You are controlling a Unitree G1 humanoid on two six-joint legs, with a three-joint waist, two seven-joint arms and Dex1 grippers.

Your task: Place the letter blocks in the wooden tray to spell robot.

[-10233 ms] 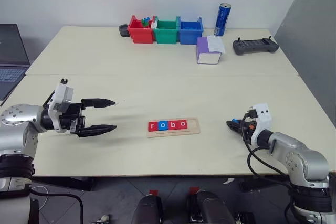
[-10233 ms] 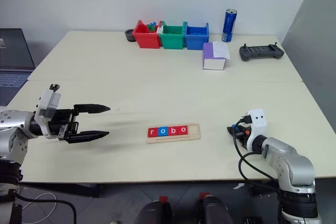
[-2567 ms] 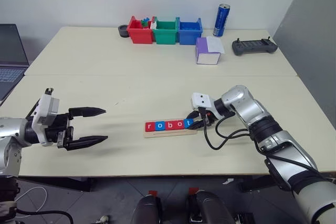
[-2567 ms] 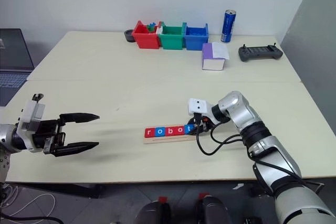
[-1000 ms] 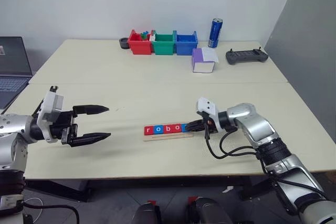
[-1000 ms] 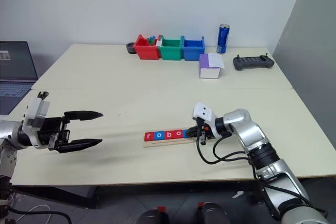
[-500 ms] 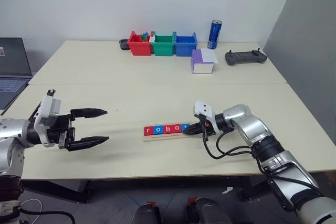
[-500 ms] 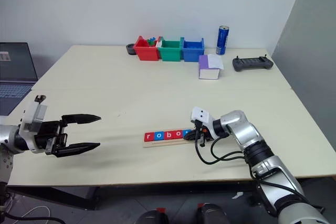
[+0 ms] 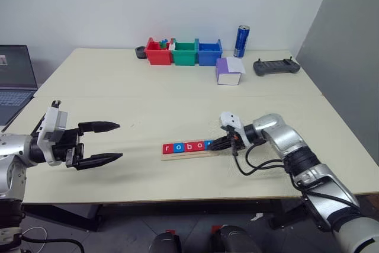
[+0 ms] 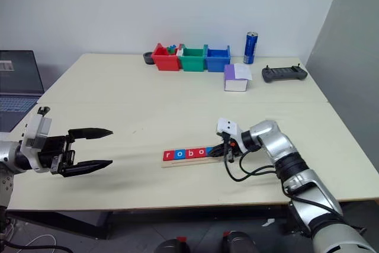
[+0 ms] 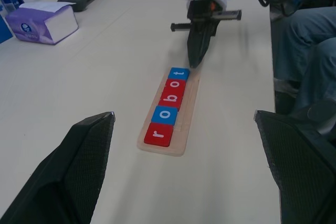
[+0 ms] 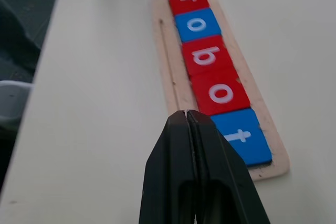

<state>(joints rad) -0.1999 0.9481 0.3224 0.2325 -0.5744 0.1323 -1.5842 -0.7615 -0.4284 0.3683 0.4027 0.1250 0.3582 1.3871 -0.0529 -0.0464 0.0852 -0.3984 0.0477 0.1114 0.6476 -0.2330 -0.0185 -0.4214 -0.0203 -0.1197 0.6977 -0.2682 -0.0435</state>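
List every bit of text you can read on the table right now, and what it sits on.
"r", "o", "b", "o", "t": white letters, one per letter block, together spelling "robot" in the wooden tray.
Blue can: print too small to read.
Purple box: marking too blurred to read.
Laptop: sticker unreadable.

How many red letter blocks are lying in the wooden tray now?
3. In the wooden tray: the red r at one end, the red b in the middle, and the red o next to the blue t. None appears hidden.
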